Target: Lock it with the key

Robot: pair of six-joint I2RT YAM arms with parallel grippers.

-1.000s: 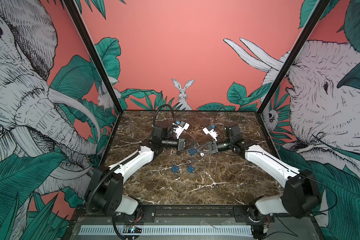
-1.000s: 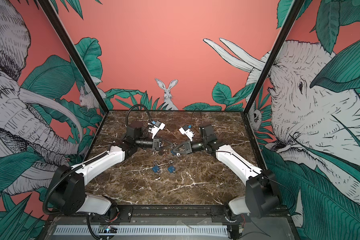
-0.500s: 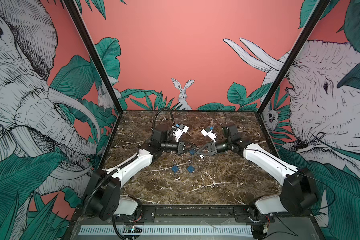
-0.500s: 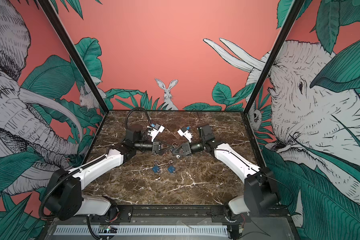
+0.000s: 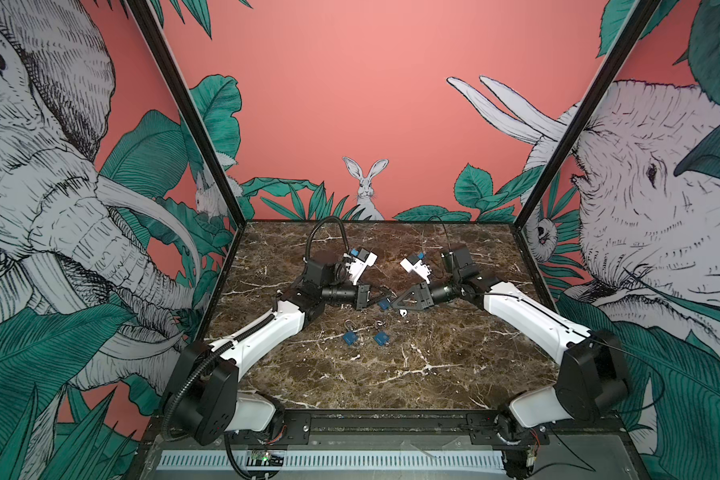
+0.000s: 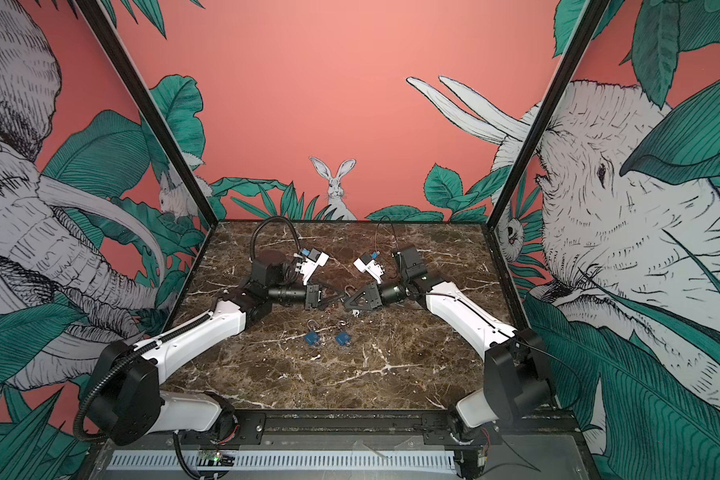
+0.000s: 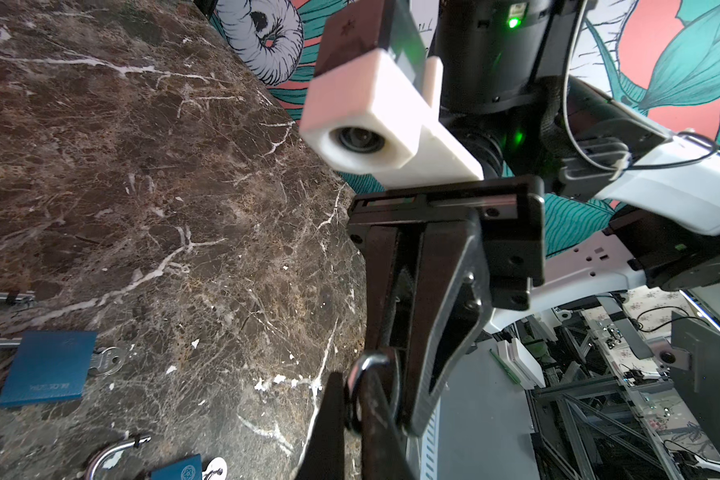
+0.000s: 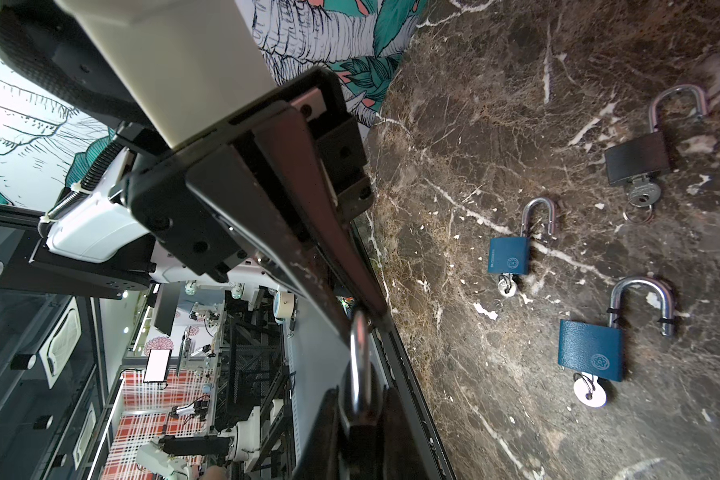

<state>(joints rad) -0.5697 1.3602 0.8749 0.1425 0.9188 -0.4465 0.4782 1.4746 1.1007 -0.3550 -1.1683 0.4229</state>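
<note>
Clamping the blue padlock (image 5: 384,305) above the tabletop (image 5: 391,374) between both arms: my left fingers (image 8: 304,224) closed on it from the left, my right fingers (image 7: 441,291) closed from the right

To the side of the right gripper (image 8: 358,415), on the marble, the small blue padlock (image 8: 510,253) bears a round flower-like emblem. It also has a line of tiny lettering along one edge, possibly "BLOSSOM", though it is too small to be sure. The large blue padlock (image 8: 591,351) beside it shows the same round emblem on its face.
</note>
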